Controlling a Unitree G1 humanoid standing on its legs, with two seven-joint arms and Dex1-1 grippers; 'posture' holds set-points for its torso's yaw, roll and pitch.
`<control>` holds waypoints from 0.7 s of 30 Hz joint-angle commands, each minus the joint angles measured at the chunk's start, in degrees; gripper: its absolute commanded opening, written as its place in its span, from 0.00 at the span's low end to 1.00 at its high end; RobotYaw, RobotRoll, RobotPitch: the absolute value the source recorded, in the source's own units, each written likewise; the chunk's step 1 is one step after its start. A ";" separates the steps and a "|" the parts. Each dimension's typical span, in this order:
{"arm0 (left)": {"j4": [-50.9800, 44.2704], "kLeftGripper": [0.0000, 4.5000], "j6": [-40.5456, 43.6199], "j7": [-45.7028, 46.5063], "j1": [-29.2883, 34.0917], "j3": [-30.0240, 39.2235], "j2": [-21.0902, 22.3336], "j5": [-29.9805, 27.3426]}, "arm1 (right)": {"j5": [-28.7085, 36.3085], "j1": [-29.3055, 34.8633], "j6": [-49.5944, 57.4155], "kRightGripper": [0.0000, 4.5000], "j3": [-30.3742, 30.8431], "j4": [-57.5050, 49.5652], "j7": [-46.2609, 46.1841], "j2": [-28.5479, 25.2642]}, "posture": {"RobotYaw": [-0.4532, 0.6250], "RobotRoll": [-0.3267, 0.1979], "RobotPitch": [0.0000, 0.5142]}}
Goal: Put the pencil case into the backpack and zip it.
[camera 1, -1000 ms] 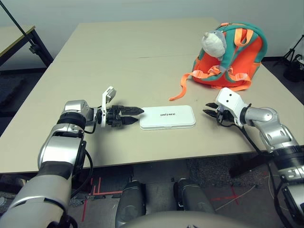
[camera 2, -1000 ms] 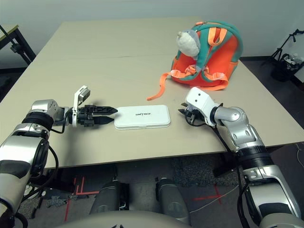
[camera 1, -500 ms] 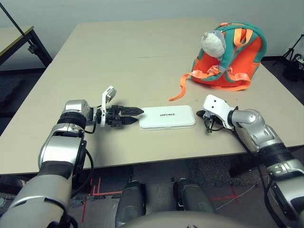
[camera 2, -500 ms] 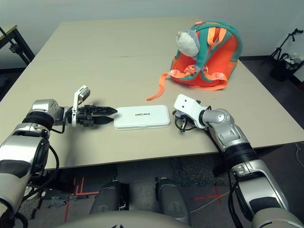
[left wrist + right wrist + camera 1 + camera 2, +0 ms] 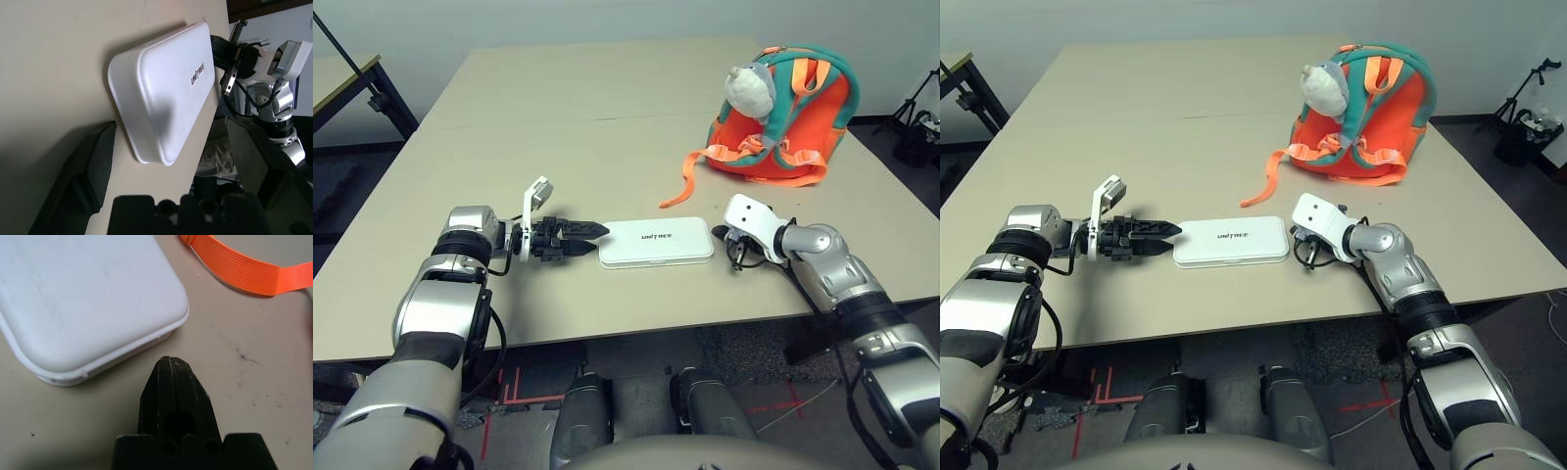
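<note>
Left eye view: "UNITREE" is lettered on the white pencil case (image 5: 656,253).

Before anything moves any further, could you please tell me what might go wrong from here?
The closed right gripper points toward the pencil case, so advancing might push it instead of gripping it. The open left gripper could then be nudged by its other end. The backpack's loose strap trails near the case and might snag during the transfer.

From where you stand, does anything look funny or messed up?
Not really: the white pencil case lies flat, and the backpack stands up. Just one orange strap trails loosely across the table.
</note>
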 commanded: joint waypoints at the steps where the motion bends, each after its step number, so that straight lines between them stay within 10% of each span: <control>1: 0.56 1.00 -0.12 0.79 -0.20 0.16 -0.73 1.13 | -0.34 -0.03 0.20 0.01 2.56 0.31 1.19 1.76 | 0.28 0.62 0.08; 21: 0.06 1.00 -0.24 0.92 0.63 0.49 -1.72 1.76 | -1.26 -1.03 4.50 0.01 5.05 -4.02 2.98 5.87 | 0.27 0.62 0.08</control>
